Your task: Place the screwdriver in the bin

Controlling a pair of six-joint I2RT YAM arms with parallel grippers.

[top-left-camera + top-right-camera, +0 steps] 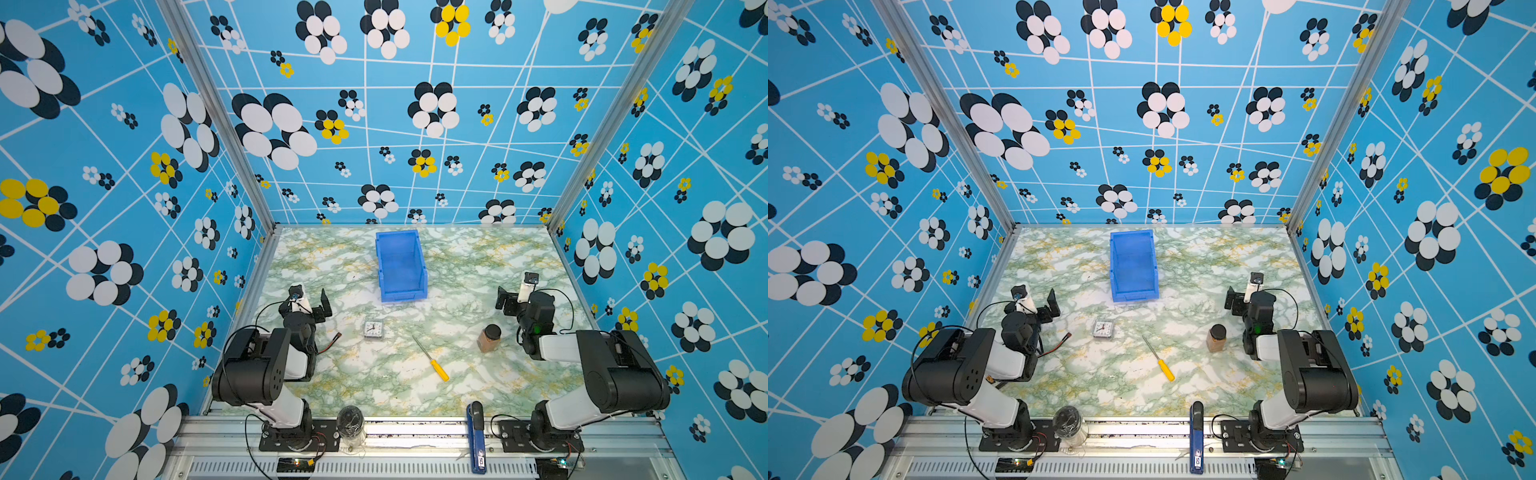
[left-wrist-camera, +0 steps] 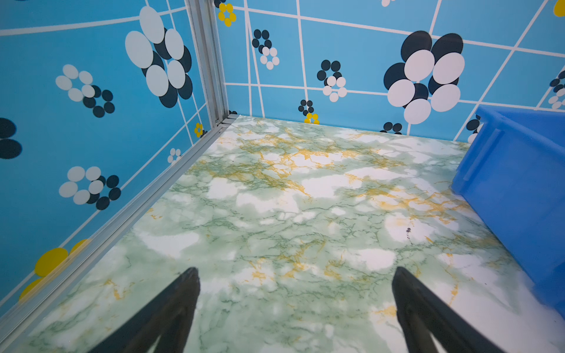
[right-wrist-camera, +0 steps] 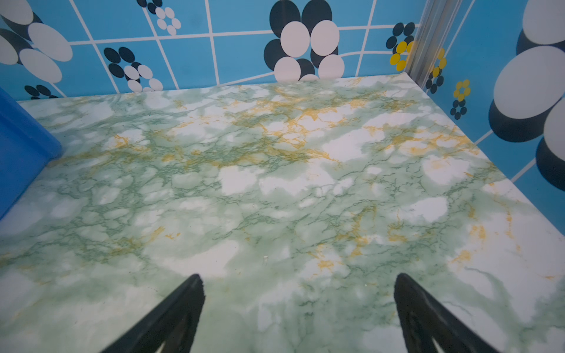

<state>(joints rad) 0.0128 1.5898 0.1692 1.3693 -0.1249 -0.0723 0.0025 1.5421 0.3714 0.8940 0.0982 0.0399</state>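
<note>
The green marbled table (image 1: 478, 257) carries most of the things. The blue bin (image 1: 401, 266) stands in the upper middle of both top views and looks empty. The left tool (image 2: 295, 275) and the right tool (image 3: 298, 279) hover at the left and right of the table, each spread wide with only bare table between its fingers, so neither holds anything. In the lower middle, well apart from the bin, stand a brown jar with a black lid (image 1: 490, 338) and a small clock (image 1: 373, 330). The screwdriver (image 1: 432, 359) lies flat between them and a little lower, its yellow handle toward the lower right and its thin shaft pointing to the upper left. The task seems to be at its first step, the reach for the screwdriver. The right tool looks nearer, so the next move probably calls for swinging it past the jar, turning its fingers across the slanted handle, and lowering until they straddle it before closing.
</note>
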